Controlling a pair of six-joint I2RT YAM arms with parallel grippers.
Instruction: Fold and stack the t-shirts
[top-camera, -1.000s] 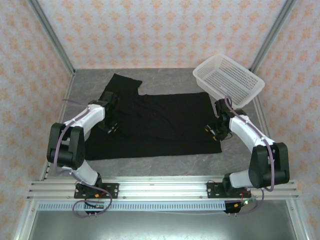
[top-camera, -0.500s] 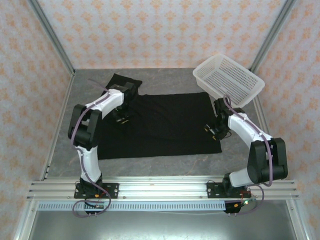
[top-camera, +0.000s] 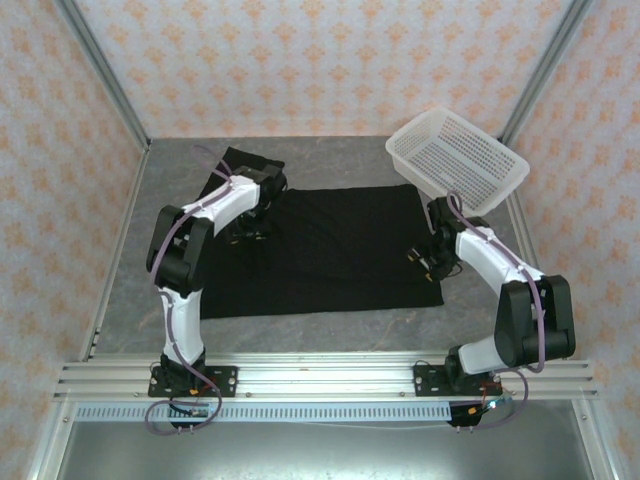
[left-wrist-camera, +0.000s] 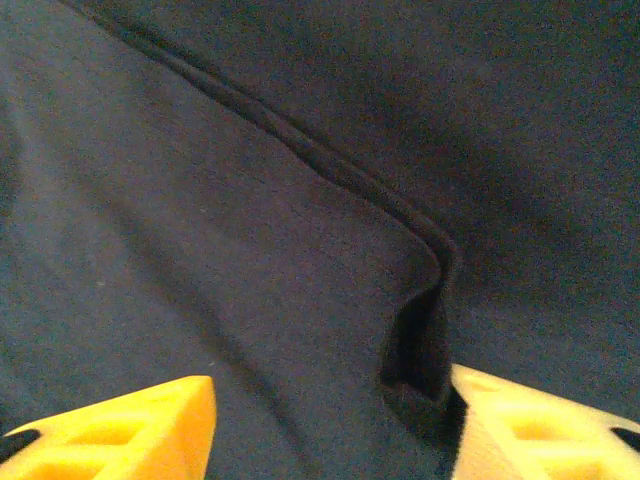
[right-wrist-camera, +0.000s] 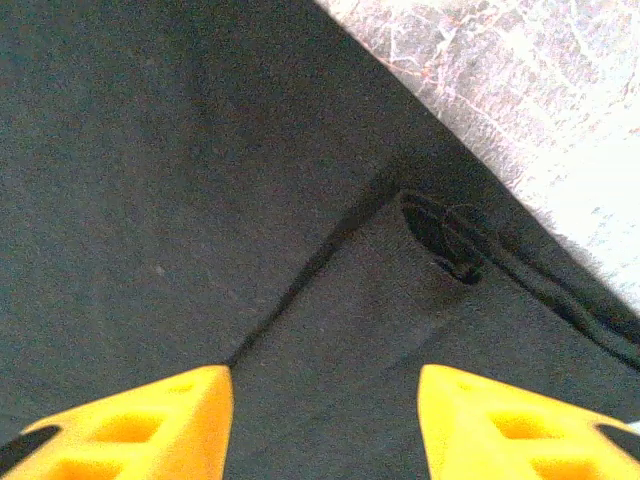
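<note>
The black t-shirt (top-camera: 330, 245) lies spread flat in the middle of the grey surface (top-camera: 330, 160), plain black side up, with one sleeve (top-camera: 245, 160) poking out toward 11 o'clock. A white mesh basket (top-camera: 460, 160) sits tilted at 1 o'clock, its near rim just beyond the shirt's far right corner. The left hand (top-camera: 252, 228) hangs low over the shirt at about 10 o'clock, just below that sleeve. In the left wrist view its yellow fingers (left-wrist-camera: 130, 430) stand spread, pinching nothing, and a raised ridge of cloth (left-wrist-camera: 330, 170) runs between them and curls down against the right-side finger. The right hand (top-camera: 428, 262) sits at the shirt's 3 o'clock edge. From its own camera its fingers (right-wrist-camera: 150, 425) are spread too, with nothing gripped, above a folded-over flap of the hem (right-wrist-camera: 440, 235), and bare surface shows at 1 o'clock.
</note>
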